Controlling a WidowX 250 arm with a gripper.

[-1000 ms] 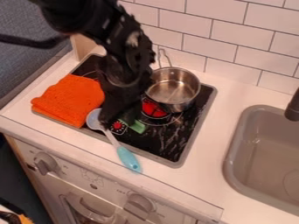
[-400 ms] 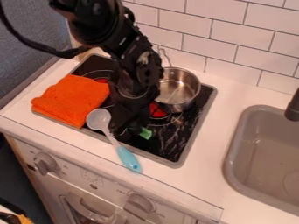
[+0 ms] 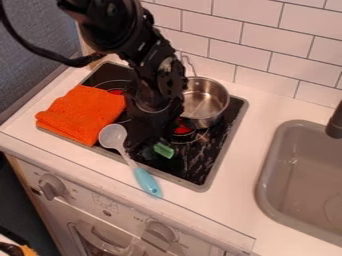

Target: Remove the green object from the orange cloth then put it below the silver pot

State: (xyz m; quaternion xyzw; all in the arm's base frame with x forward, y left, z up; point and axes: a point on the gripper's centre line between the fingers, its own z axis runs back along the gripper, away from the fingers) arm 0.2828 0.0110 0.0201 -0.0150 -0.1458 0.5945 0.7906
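Observation:
The black gripper (image 3: 148,148) hangs low over the front part of the black stove top, right of the spoon's bowl. Right at its tip lies the green object (image 3: 163,150), partly covered by the gripper. Whether the gripper holds it I cannot tell. The silver pot (image 3: 200,104) stands at the back right of the stove, behind and to the right of the green object. At the stove's left lies the folded orange cloth (image 3: 81,114), apart from the green object.
A spoon with a pale bowl and blue handle (image 3: 147,182) lies across the stove's front edge, close to the gripper. The grey sink (image 3: 269,183) is at the right, with a black faucet (image 3: 335,122). A tiled wall (image 3: 274,45) rises behind.
The gripper has moved to the right, away from the spoon's bowl. The green object has shifted slightly right and changed its angle.

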